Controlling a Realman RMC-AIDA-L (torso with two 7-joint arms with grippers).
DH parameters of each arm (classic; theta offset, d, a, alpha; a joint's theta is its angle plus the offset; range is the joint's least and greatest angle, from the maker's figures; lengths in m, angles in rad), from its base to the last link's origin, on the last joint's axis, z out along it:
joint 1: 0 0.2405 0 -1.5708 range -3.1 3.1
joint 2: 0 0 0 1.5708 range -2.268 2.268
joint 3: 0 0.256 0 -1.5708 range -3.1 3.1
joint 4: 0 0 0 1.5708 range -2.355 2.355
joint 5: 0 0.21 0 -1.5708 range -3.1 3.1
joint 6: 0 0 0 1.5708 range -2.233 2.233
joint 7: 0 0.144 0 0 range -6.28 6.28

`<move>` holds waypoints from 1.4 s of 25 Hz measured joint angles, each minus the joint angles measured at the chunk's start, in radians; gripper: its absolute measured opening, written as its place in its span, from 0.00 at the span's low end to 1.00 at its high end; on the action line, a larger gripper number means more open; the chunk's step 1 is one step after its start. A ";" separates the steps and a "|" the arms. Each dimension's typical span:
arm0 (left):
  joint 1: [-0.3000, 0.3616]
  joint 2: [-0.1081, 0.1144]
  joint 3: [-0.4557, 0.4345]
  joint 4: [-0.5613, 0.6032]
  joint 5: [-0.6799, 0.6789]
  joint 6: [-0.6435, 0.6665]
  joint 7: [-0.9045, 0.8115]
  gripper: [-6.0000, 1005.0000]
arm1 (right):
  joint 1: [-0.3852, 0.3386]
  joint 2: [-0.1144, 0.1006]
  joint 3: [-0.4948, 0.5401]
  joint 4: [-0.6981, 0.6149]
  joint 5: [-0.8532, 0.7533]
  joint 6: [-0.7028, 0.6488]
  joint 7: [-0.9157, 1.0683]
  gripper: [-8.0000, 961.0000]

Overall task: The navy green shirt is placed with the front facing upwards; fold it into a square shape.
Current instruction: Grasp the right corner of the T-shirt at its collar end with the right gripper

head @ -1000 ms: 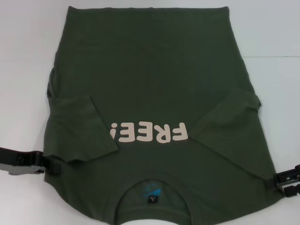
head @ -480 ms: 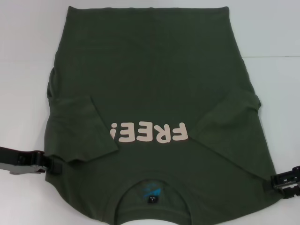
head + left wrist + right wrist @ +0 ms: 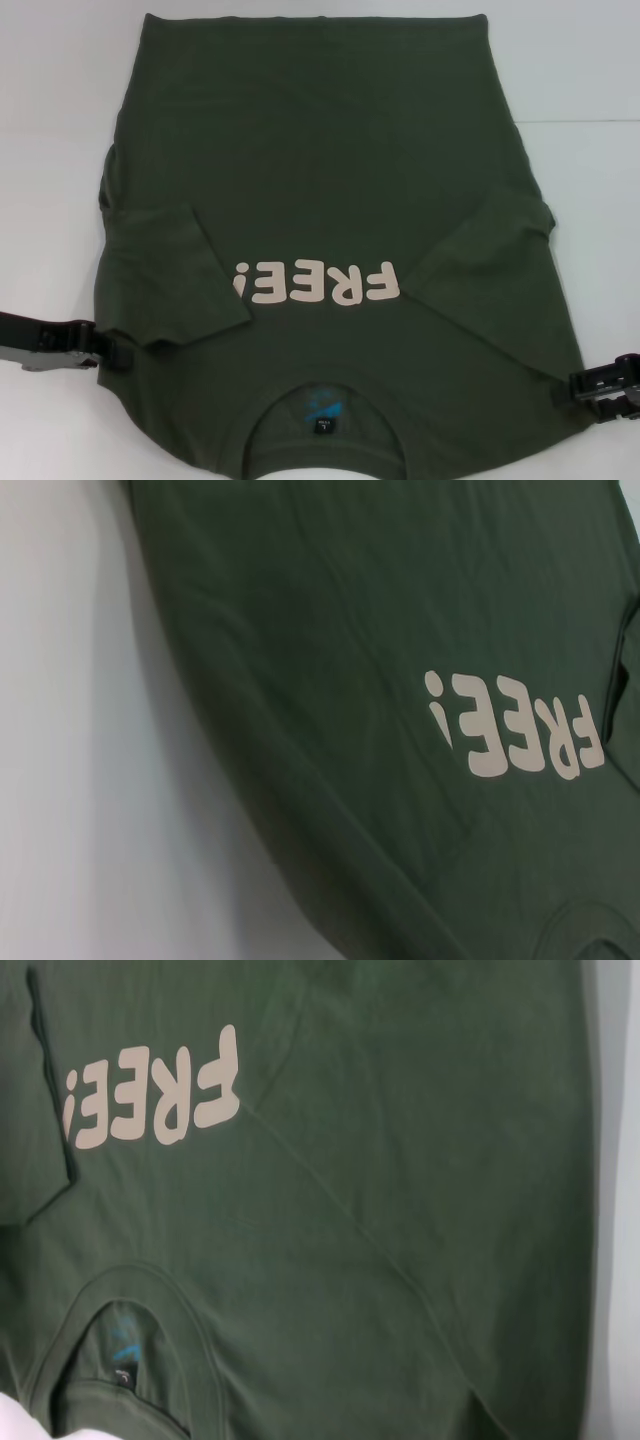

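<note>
The navy green shirt (image 3: 320, 170) lies flat on the white table, front up, with its collar (image 3: 325, 415) nearest me. Its pale "FREE!" lettering (image 3: 318, 283) reads upside down. Both short sleeves are folded inward over the chest, the left sleeve (image 3: 175, 285) and the right sleeve (image 3: 490, 265). My left gripper (image 3: 118, 352) sits low at the shirt's left shoulder edge, touching the cloth. At the right shoulder edge is my right gripper (image 3: 575, 385). The wrist views show the shirt (image 3: 360, 660) (image 3: 420, 1160), its lettering (image 3: 515, 735) (image 3: 150, 1095) and some bare table.
The bare white table (image 3: 50, 150) surrounds the shirt on the left, right and far sides. A faint seam in the tabletop (image 3: 590, 122) runs across at the right. Nothing else lies nearby.
My right gripper has slid a little to the left, closer against the shirt's right shoulder edge. The left gripper and the shirt have stayed put.
</note>
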 joint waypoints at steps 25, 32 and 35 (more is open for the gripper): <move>0.003 -0.002 0.000 0.000 -0.014 -0.002 0.007 0.06 | 0.000 0.001 0.045 0.052 0.060 0.031 -0.031 0.85; 0.006 -0.002 0.000 0.000 -0.022 -0.001 0.011 0.06 | 0.000 -0.003 0.051 0.057 0.061 0.034 -0.030 0.82; 0.006 -0.002 0.000 0.000 -0.023 -0.001 0.011 0.06 | 0.000 -0.005 0.051 0.057 0.061 0.037 -0.023 0.80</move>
